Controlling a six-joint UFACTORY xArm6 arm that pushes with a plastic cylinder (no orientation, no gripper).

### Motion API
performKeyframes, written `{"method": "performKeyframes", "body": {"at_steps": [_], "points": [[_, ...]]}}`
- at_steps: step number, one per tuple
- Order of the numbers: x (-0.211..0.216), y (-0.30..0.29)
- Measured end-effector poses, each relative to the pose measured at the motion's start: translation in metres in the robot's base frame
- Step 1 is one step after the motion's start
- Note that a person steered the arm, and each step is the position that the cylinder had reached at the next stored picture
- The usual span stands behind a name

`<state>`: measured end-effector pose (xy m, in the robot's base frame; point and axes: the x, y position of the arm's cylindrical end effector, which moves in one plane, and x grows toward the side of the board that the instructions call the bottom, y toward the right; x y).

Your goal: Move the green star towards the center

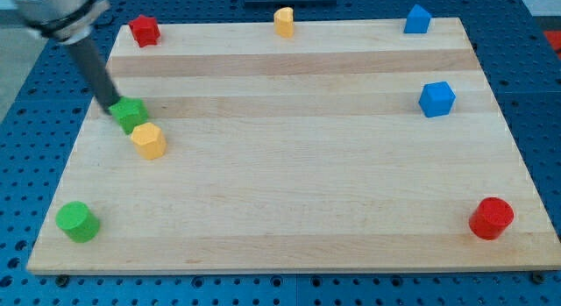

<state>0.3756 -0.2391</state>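
Observation:
The green star lies on the wooden board at the view's left, in its upper half. My tip touches the star's upper left side. The dark rod slants up to the view's top left corner. A yellow hexagon block sits just below and right of the star, close to it or touching it.
A green cylinder stands at the bottom left and a red cylinder at the bottom right. A red block, a yellow block and a blue block line the top edge. A blue cube sits at the right.

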Motion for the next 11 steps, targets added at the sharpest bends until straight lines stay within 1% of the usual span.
{"method": "performKeyframes", "body": {"at_steps": [1, 2, 3, 4, 5, 6, 7, 8, 10, 11], "points": [[-0.022, 0.064], [-0.027, 0.085], [-0.027, 0.052], [-0.027, 0.004], [-0.011, -0.050], [0.015, -0.066], [0.027, -0.057], [0.027, -0.014], [0.015, 0.125], [-0.012, 0.152]]}}
